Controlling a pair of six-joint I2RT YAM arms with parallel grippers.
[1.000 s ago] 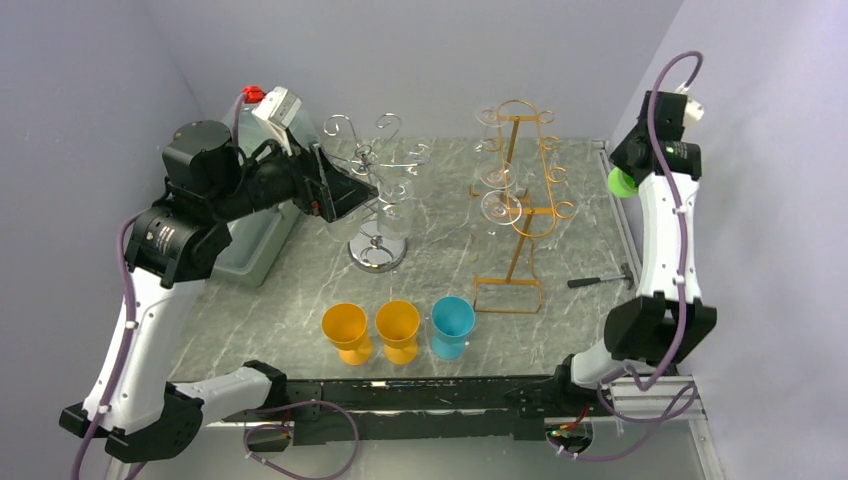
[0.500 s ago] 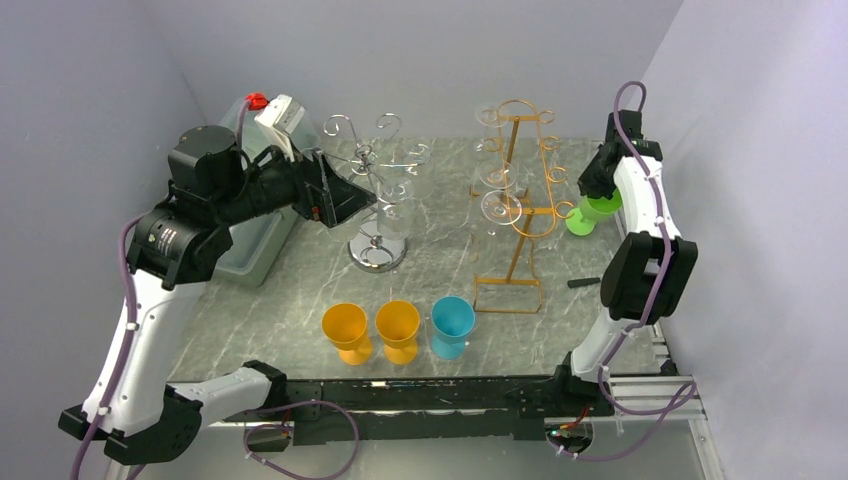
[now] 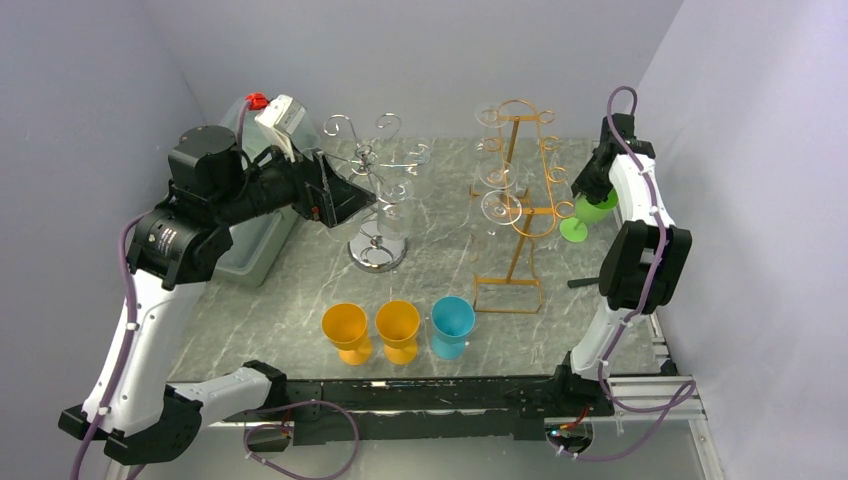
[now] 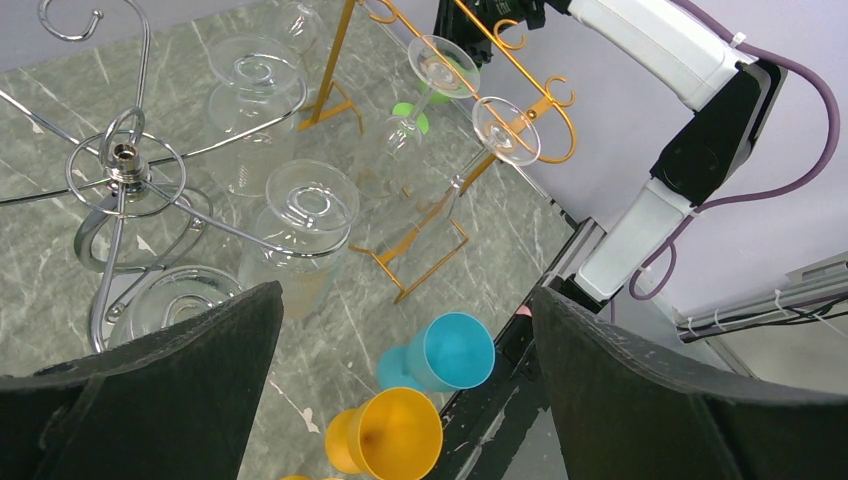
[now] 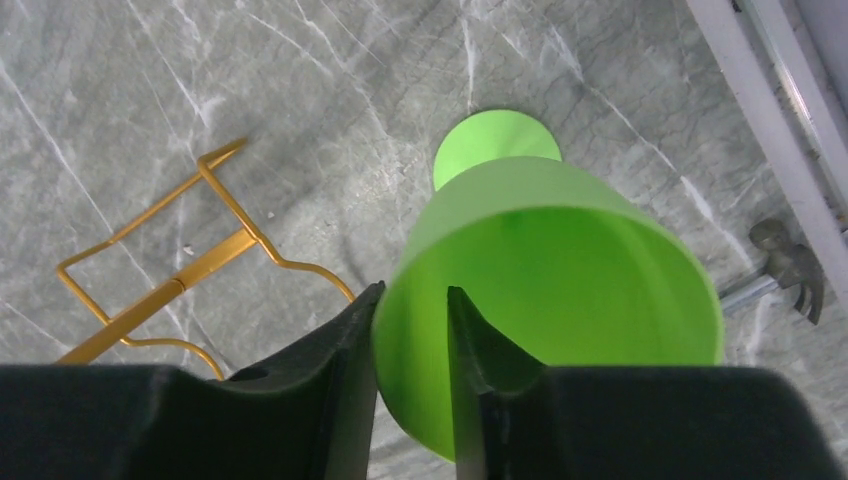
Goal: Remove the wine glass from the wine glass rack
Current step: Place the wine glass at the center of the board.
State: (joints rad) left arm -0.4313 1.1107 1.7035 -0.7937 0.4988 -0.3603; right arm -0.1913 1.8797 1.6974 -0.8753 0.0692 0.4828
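Observation:
My right gripper (image 3: 590, 192) is opening on the rim of a green wine glass (image 3: 592, 210), one finger inside the bowl and one outside. The glass stands upright just right of the gold rack (image 3: 515, 200), its foot at or just above the marble; I cannot tell if it touches. In the right wrist view the gripper (image 5: 412, 290) is letting go of the green bowl (image 5: 560, 240) beside the gold rack's arm (image 5: 200, 270). Clear glasses hang on the gold rack (image 4: 480, 70) and the silver rack (image 3: 378, 190). My left gripper (image 3: 345, 195) is open and empty, held beside the silver rack (image 4: 125, 165).
Two orange cups (image 3: 346, 328) (image 3: 398, 326) and a blue cup (image 3: 451, 322) stand near the front edge. A hammer (image 3: 600, 281) lies at the right edge, also in the right wrist view (image 5: 780, 265). A grey bin (image 3: 250, 240) sits at the left.
My right arm has swung down and inward from high at the right, carrying the green glass down to table level beside the gold rack. The left arm has barely moved.

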